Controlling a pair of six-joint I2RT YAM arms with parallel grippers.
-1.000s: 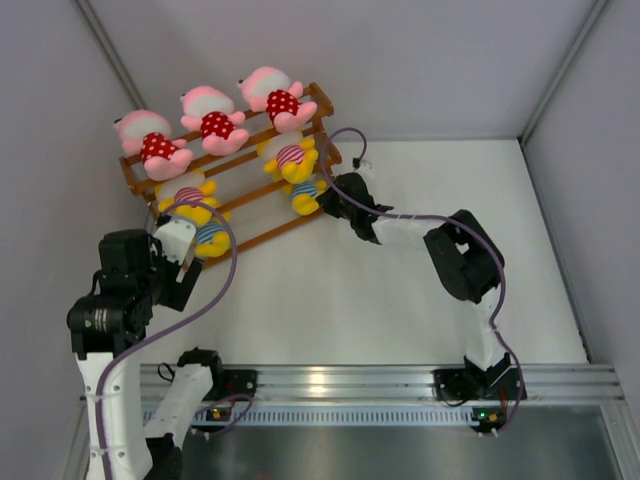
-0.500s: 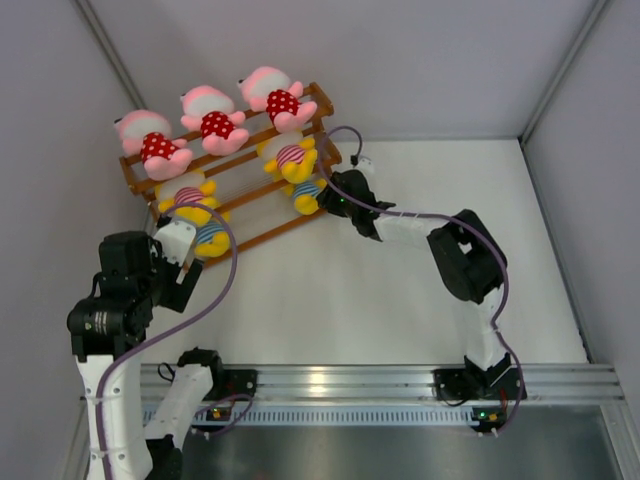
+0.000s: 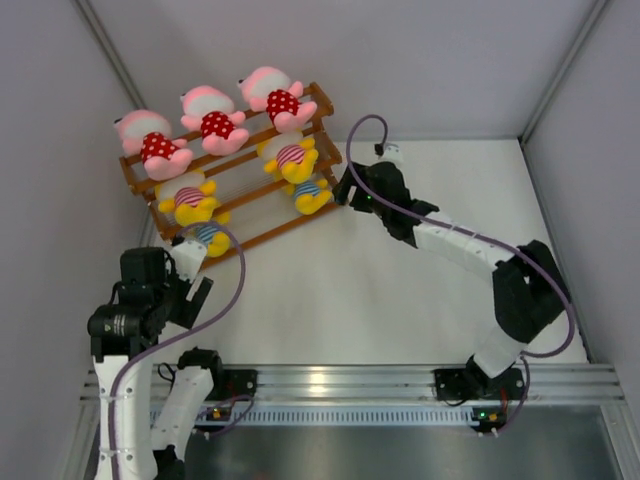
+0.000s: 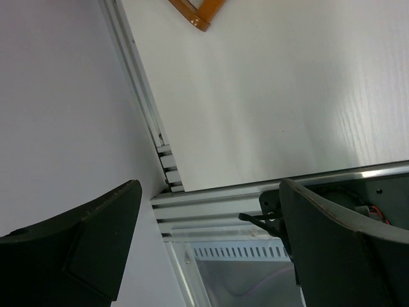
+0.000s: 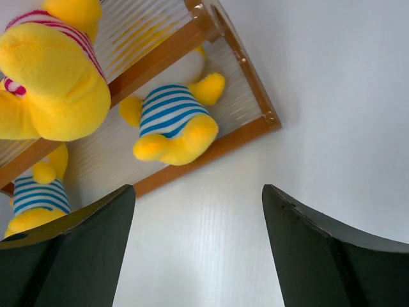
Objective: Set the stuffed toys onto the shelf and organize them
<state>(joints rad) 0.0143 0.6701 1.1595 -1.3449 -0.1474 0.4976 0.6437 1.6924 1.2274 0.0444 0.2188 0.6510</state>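
Note:
The shelf (image 3: 265,232) stands at the far left, and all the stuffed toys in view sit on it. Three pink ones (image 3: 212,122) fill the top tier. Yellow ones in pink stripes (image 3: 290,158) occupy the middle tier. Two in blue stripes (image 3: 310,192) lie on the bottom tier. My right gripper (image 3: 347,190) hangs open just right of the shelf's end, holding nothing. Its wrist view has the blue-striped toy (image 5: 171,125) on the slats beyond the open right gripper (image 5: 198,192). My left gripper (image 3: 196,275) is open near the shelf's near-left corner, and in its wrist view the left gripper (image 4: 211,185) is empty.
An aluminium rail (image 3: 400,380) runs along the table's near edge, holding both arm bases. Grey walls close in the left side (image 3: 60,200) and the back. The shelf's corner (image 4: 201,16) shows at the top of the left wrist view. A purple cable (image 3: 225,290) loops off the left arm.
My right gripper opened, let go of the blue-striped toy on the bottom tier and backed away to the right. The left gripper moved lower.

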